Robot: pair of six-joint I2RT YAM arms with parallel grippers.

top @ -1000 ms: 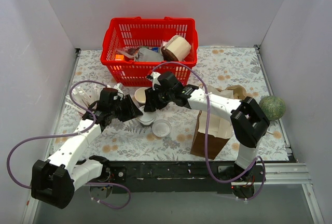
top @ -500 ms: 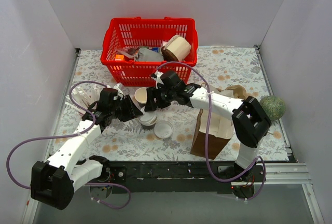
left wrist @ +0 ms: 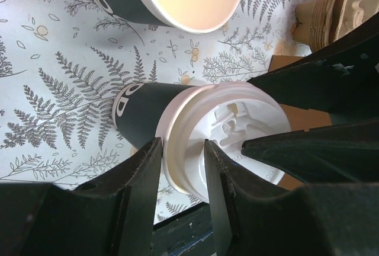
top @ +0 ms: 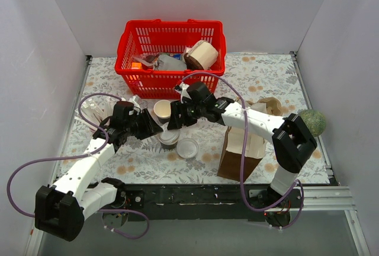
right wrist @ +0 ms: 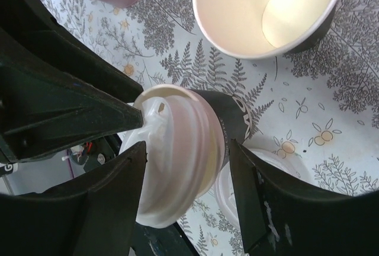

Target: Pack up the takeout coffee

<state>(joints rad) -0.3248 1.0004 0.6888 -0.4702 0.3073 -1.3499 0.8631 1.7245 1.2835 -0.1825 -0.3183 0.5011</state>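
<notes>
The takeout coffee [top: 169, 137] stands mid-table, a dark cup [left wrist: 145, 111] wearing a white lid [right wrist: 177, 161]. My left gripper [left wrist: 182, 146] comes in from the left and is shut on the lid's rim, one finger on the outer skirt and one on the top. From the right, my right gripper [right wrist: 186, 148] straddles the lidded top and is open, with a gap on its right side. Just behind stands a matching lidless cup [top: 161, 109] [right wrist: 266, 13]. A loose white lid [top: 188, 147] [right wrist: 291, 168] lies beside the coffee.
A red basket [top: 127, 48] with several items stands at the back. An open brown paper bag [top: 240, 155] is right of the cups, under my right arm. A green ball [top: 312, 122] rests at the right edge. Purple cables loop from both arms.
My right arm has shifted a little to the right, its gripper still over the lidded cup. The left gripper has stayed at the lid.
</notes>
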